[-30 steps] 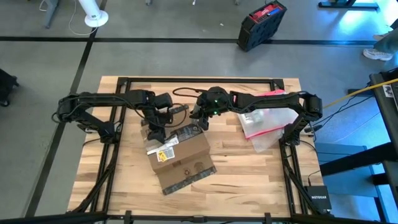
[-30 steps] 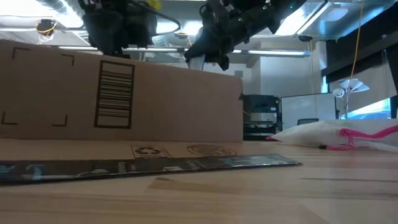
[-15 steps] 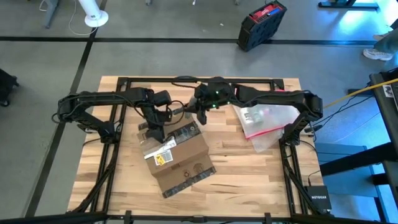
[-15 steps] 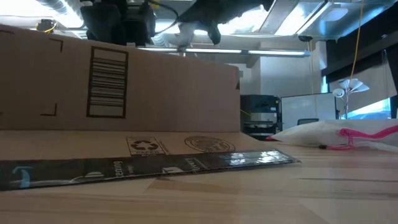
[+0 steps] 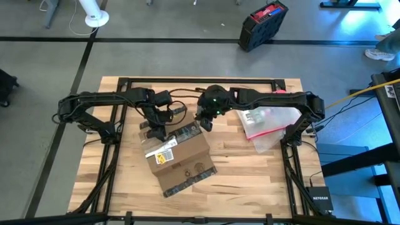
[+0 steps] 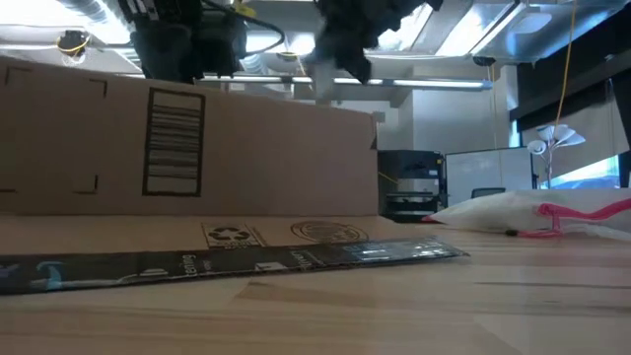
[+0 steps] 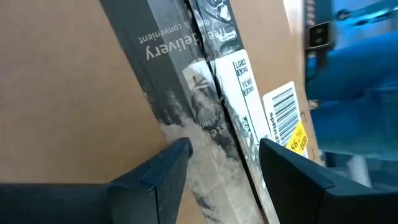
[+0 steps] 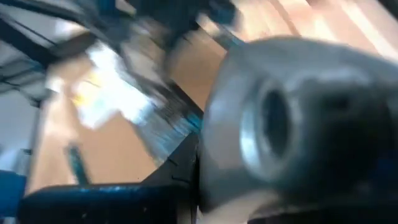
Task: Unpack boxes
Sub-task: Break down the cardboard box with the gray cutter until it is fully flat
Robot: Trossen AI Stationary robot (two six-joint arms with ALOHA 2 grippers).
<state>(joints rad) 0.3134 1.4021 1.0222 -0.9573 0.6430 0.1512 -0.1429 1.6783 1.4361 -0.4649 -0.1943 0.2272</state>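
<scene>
The brown cardboard box [image 5: 178, 153] stands on the wooden table, with black printed tape [image 7: 186, 93] along its top seam and a white barcode label [image 5: 159, 155]. My left gripper [image 5: 159, 129] is open over the far left end of the box's top. Its two fingers stand on either side of the taped seam [image 7: 217, 134]. My right gripper [image 5: 205, 122] hangs above the box's far right corner, shut on a grey tool [image 8: 292, 124]. The low view shows the tool's pale tip [image 6: 321, 74] above the box's top edge. My left gripper comes slanting down from the far left, and its open fingertips [image 7: 177, 155] lie against the box's top on both sides of the taped seam. The box stays flat on the table. My right gripper holds the grey tool [image 8: 280, 130], which fills its wrist view and hides the place of contact. The tool is clear of the box.
A flat cardboard flap with a black tape strip [image 5: 187, 180] lies on the table at the box's near side. A clear pouch with a pink edge [image 5: 265, 125] lies at the right. A black and red case [image 5: 262, 25] stands on the floor beyond the table.
My right gripper has risen with the tool above the box's far right corner, swinging briefly toward the left gripper and back. The box has turned a little on the table under my left gripper, its label end shifting toward the near left.
</scene>
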